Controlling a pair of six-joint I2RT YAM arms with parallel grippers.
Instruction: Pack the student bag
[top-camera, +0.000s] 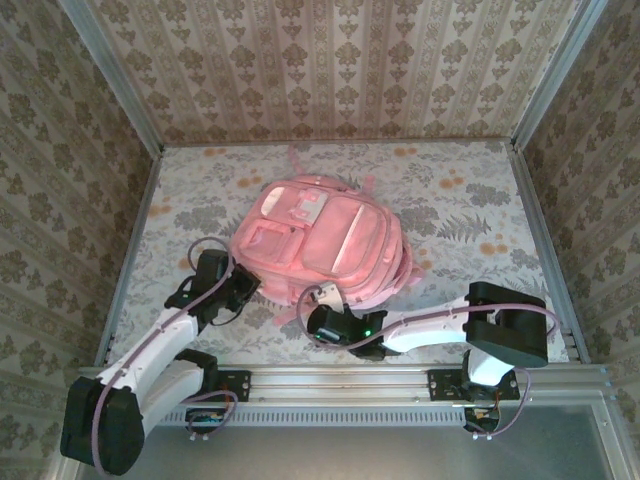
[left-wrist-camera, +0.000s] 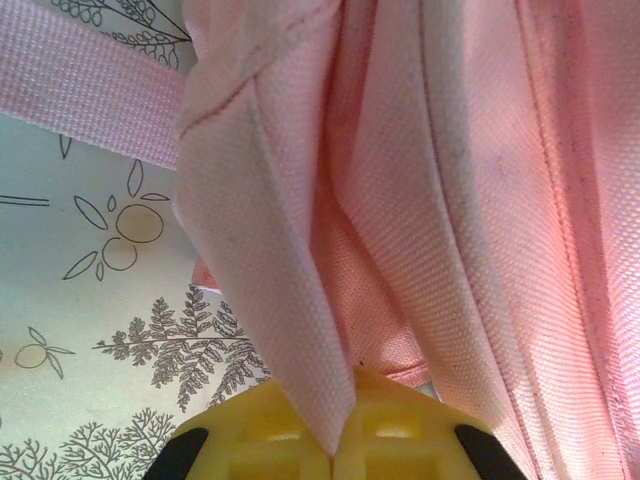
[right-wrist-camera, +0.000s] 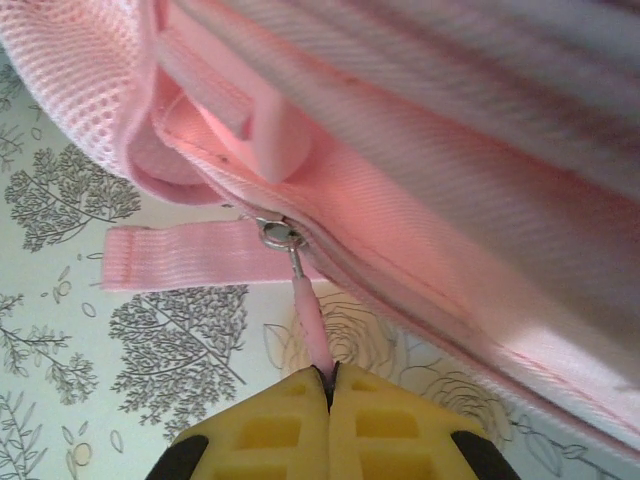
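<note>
We see the student bag (top-camera: 320, 240), a large pink backpack, lying pockets-up near the middle of the flower-patterned table (top-camera: 470, 200). The left gripper (left-wrist-camera: 333, 445) sits at the bag's near left edge, its yellow fingers pressed together on a fold of the bag's pink fabric. The right gripper (right-wrist-camera: 328, 385) is at the bag's near edge, its fingers clamped on the thin pink zipper pull (right-wrist-camera: 310, 325), which runs straight up to a metal slider (right-wrist-camera: 280, 235). Beside the slider, a loose pink strap (right-wrist-camera: 185, 255) lies flat on the table.
</note>
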